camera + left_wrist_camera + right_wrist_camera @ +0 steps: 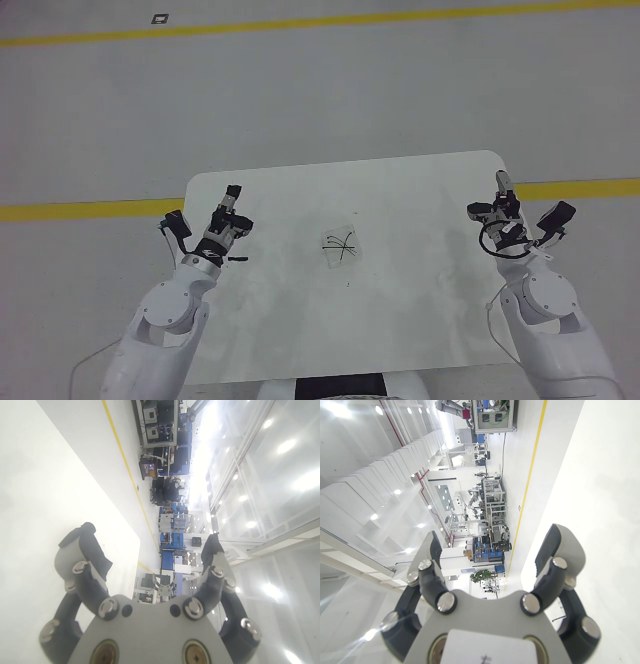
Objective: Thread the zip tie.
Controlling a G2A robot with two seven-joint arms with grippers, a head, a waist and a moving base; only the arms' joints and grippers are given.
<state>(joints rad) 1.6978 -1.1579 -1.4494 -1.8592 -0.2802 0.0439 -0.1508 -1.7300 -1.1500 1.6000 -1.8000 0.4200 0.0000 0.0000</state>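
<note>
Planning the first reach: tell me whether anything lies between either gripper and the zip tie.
Nothing visible does. The zip tie lies mid-table, and only bare table separates it from the open left gripper on one side and the open right gripper on the other.

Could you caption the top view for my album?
Left gripper and right gripper, fingers open, flank the zip tie lying on the white table.

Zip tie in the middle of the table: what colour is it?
The zip tie looks black, in thin crossed strands; the top view shows it best.
</note>
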